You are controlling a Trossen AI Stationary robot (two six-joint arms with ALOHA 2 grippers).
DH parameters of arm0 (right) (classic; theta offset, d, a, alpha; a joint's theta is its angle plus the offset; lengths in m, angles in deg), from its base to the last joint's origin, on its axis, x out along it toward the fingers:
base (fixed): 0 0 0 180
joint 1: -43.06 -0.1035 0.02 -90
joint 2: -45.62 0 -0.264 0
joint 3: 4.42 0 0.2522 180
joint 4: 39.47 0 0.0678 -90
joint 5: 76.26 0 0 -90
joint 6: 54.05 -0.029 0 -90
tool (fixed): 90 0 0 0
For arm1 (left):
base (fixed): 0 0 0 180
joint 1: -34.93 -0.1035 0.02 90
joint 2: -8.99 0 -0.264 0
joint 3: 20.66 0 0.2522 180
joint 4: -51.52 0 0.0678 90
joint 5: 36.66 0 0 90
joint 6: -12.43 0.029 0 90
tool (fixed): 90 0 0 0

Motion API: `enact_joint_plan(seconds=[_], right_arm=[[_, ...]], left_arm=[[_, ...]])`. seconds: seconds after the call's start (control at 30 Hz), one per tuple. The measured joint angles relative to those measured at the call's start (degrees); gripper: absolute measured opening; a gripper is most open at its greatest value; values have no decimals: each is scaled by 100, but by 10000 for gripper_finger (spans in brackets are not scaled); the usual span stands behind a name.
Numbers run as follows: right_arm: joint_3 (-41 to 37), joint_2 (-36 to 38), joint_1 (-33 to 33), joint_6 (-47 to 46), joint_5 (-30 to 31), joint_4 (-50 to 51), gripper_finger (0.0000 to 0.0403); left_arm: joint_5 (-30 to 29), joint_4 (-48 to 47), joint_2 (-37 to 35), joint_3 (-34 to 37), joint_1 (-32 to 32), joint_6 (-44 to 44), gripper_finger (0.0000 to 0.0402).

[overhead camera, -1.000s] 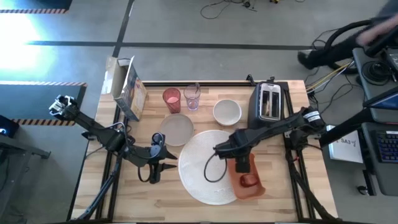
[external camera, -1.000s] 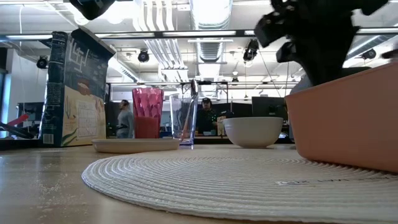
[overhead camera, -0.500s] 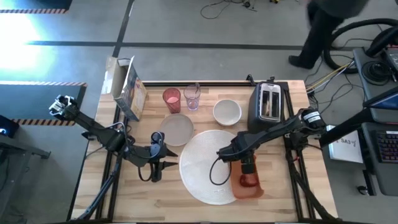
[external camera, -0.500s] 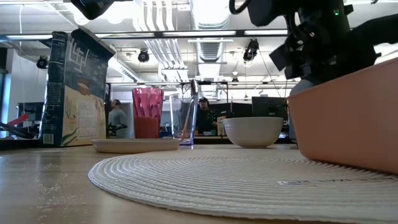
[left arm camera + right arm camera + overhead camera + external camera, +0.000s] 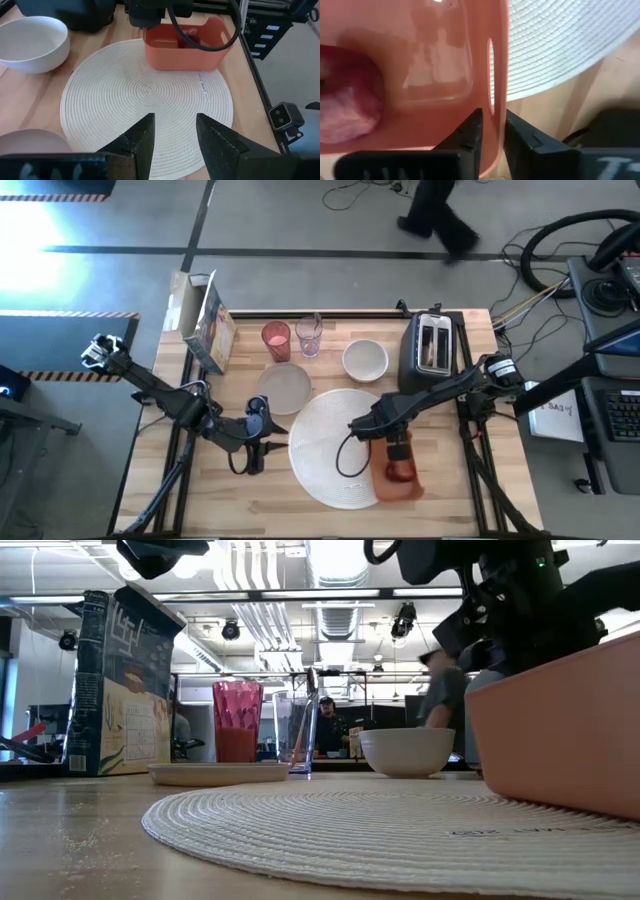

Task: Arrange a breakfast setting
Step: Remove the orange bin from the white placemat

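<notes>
Right gripper [image 5: 492,131] pinching wall of orange-red tray [image 5: 398,476], dark-red fruit [image 5: 347,100] inside just beyond. Left gripper [image 5: 173,134] spread, hovering before large white round mat [image 5: 145,95].

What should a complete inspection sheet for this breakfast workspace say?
Surface: light wooden table, no spills seen.
Job's things: large white round woven mat; smaller pale plate; small white bowl; pink tumbler; clear glass; dark-red fruit inside the orange-red rectangular tray.
Clutter: black two-slot toaster; cereal box.
Grippers: right pincer clamps the tray wall; left pincer open above the mat.
Cables: black cable loop over the mat.
Surroundings: person walking past.
</notes>
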Motion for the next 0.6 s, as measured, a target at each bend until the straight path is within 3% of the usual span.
enact_joint_plan(seconds=[0.17, 0.4, 0.6], right_arm=[[0, -2, 0, -30, -130, -4, 12], [0, 122, -42, -21, -846, 101, 8], [-31, 489, -245, 32, -849, 436, 8]], left_arm=[[0, 127, 2, 0, 0, 12, 128], [-71, 242, 0, 0, 0, 116, 128], [-92, 259, 0, 0, -2, 122, 128]])
